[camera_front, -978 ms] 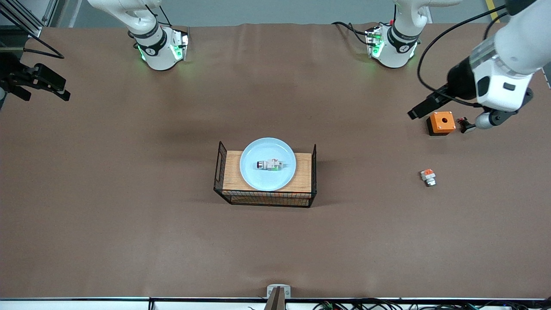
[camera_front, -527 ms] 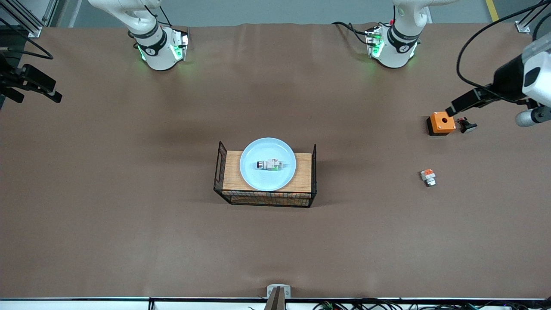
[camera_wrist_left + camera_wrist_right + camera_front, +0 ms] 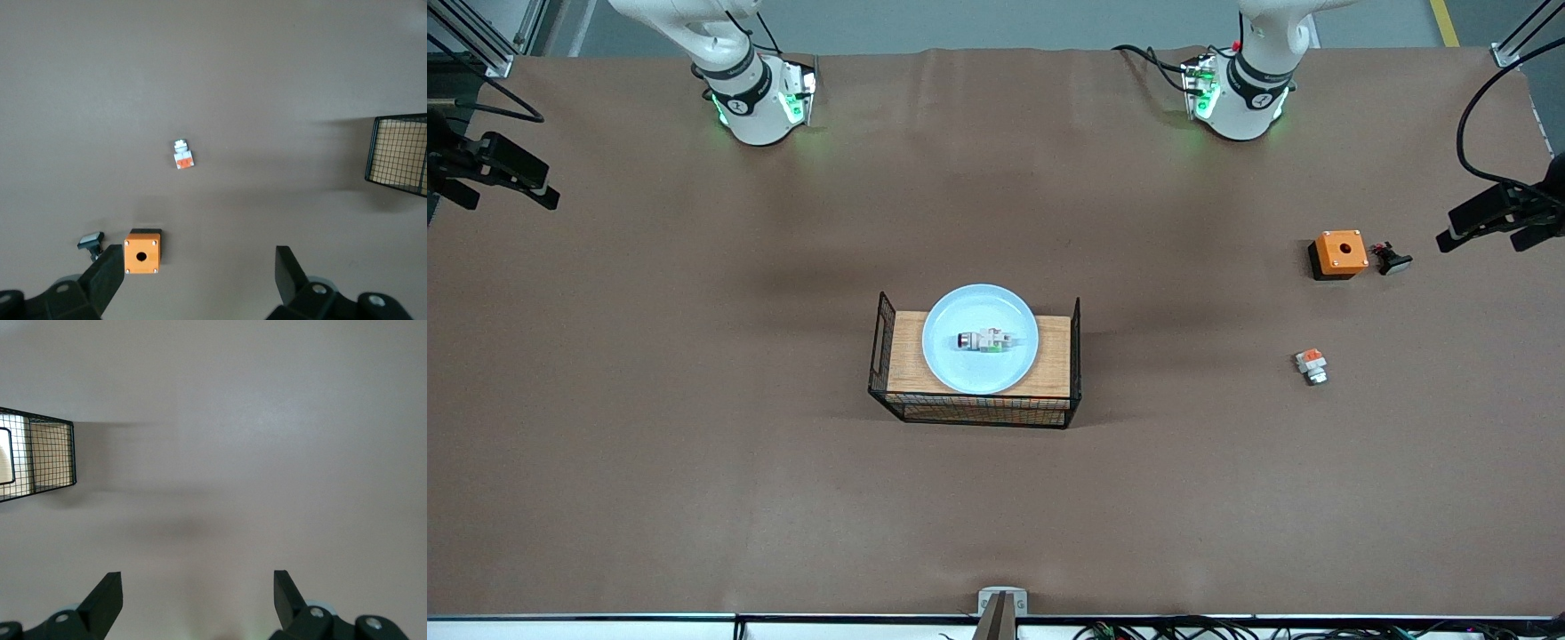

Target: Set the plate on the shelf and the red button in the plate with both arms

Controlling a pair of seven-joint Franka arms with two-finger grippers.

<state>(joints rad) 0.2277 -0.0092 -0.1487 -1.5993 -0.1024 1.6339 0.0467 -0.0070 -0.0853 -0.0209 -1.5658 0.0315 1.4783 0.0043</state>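
Observation:
The pale light-blue plate (image 3: pixel 978 307) lies on a wooden-topped wire rack (image 3: pixel 978 411) at the middle of the table. The red button (image 3: pixel 983 340) lies on its side in the plate. My left gripper (image 3: pixel 1498 229) is open and empty, high over the left arm's end of the table, beside the orange box. In the left wrist view the left gripper (image 3: pixel 198 263) has its jaws wide apart. My right gripper (image 3: pixel 498 178) is open and empty over the right arm's end of the table. It shows in the right wrist view (image 3: pixel 197 585) above bare table.
An orange box with a hole (image 3: pixel 1339 252) (image 3: pixel 142 251) and a small black-bodied piece (image 3: pixel 1392 259) (image 3: pixel 90 241) sit toward the left arm's end. A white piece with an orange-red block (image 3: pixel 1311 364) (image 3: pixel 183 154) lies nearer the front camera. The rack's end shows in both wrist views (image 3: pixel 400 155) (image 3: pixel 37 463).
The left arm has pulled back from over the orange box toward its end of the table, mostly out of the front view. The right gripper has hardly moved. Plate and button are still.

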